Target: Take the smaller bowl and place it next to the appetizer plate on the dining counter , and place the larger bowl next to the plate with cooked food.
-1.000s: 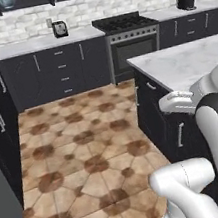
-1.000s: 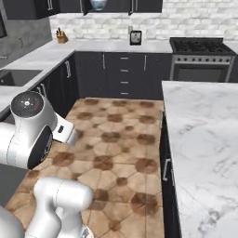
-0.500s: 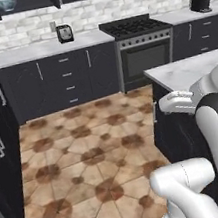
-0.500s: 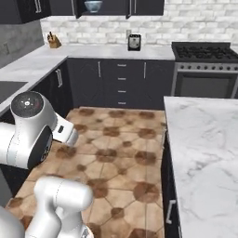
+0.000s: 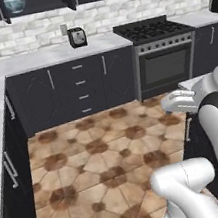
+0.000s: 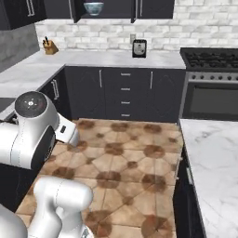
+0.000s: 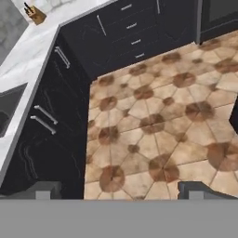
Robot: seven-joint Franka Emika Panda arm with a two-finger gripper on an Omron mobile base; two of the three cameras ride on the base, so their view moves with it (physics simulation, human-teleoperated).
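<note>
Right base view has what looks like a small pale blue-green bowl (image 6: 93, 8) sitting up in the open dark wall cabinet (image 6: 104, 9) above the white marble back surface (image 6: 116, 58). Too small to say which of the two bowls it is. Same bowl in the left base view (image 5: 15, 4), upper left. The hand (image 7: 119, 190) is released, fingertips spread wide with nothing between them, pointing down at the brown patterned tile floor (image 7: 158, 130). So the bowl lies well ahead and way above it, across the floor. The white grey-veined marble dining surface (image 6: 216, 167) is off to the robot's right. My guess: nothing picked up yet, needs a big reach up and forward.
</note>
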